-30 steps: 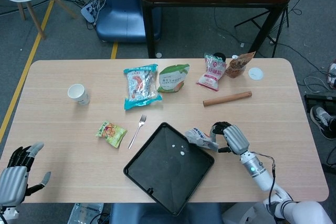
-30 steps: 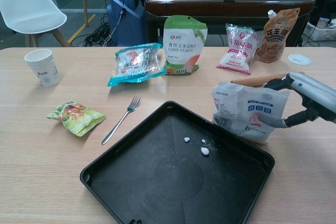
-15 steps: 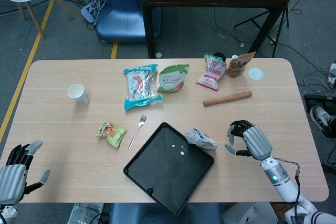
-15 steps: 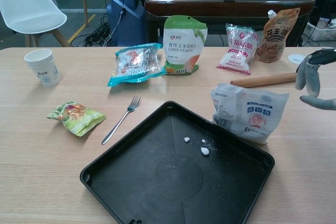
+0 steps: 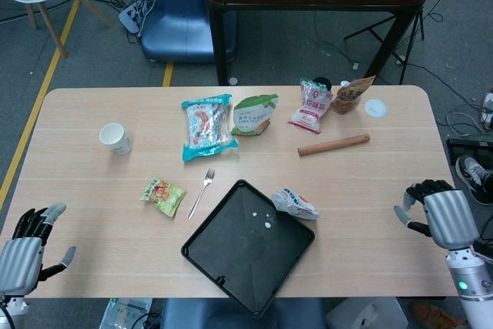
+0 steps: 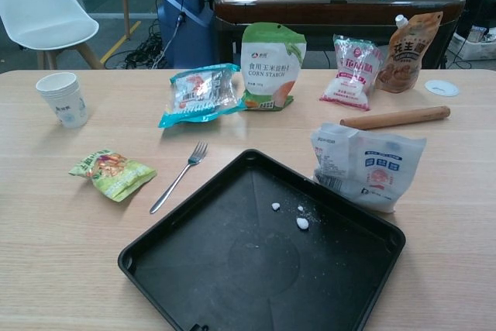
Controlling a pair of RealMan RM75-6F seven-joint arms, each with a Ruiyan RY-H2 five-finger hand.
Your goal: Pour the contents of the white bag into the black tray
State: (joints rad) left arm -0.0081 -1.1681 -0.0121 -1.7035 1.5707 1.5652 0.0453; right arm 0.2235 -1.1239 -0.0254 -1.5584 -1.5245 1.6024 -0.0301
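The white bag lies on the table against the right rim of the black tray, with nothing touching it. A few white lumps sit inside the tray. In the head view my right hand hovers at the table's right edge, well right of the bag, fingers curled and holding nothing. My left hand stays at the front left corner, fingers spread and empty. Neither hand shows in the chest view.
A fork and a green snack packet lie left of the tray. Further back are a paper cup, a teal packet, a corn starch bag, two more pouches, a rolling pin and a white lid.
My right hand let go of the white bag and drew away to the right, out of the chest view. The bag stays beside the tray. The left hand barely moved.
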